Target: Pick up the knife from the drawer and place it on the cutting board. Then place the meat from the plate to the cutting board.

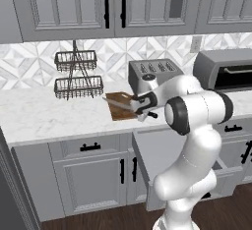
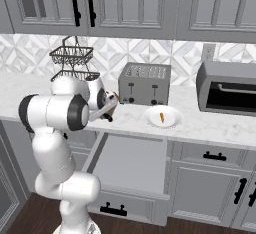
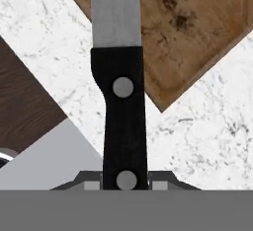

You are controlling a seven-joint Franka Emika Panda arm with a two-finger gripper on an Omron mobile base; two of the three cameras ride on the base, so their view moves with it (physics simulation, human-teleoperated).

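My gripper point(image 3: 126, 183) is shut on the black handle of the knife point(image 3: 123, 121). The silver-grey blade reaches out over one corner of the brown cutting board point(image 3: 192, 32). In the left base view the gripper point(image 1: 142, 107) holds the knife point(image 1: 118, 103) low above the cutting board point(image 1: 122, 114), blade pointing left. The white plate point(image 2: 162, 116) sits on the counter in front of the toaster, and the small orange-tan meat point(image 2: 161, 117) lies on it. The drawer point(image 2: 132, 163) stands pulled open below the counter.
A silver toaster point(image 1: 152, 71) stands just behind the board. A wire two-tier basket point(image 1: 78, 76) is to its left, and a toaster oven point(image 1: 224, 69) is at the right. The open drawer point(image 1: 162, 145) juts out past the counter edge.
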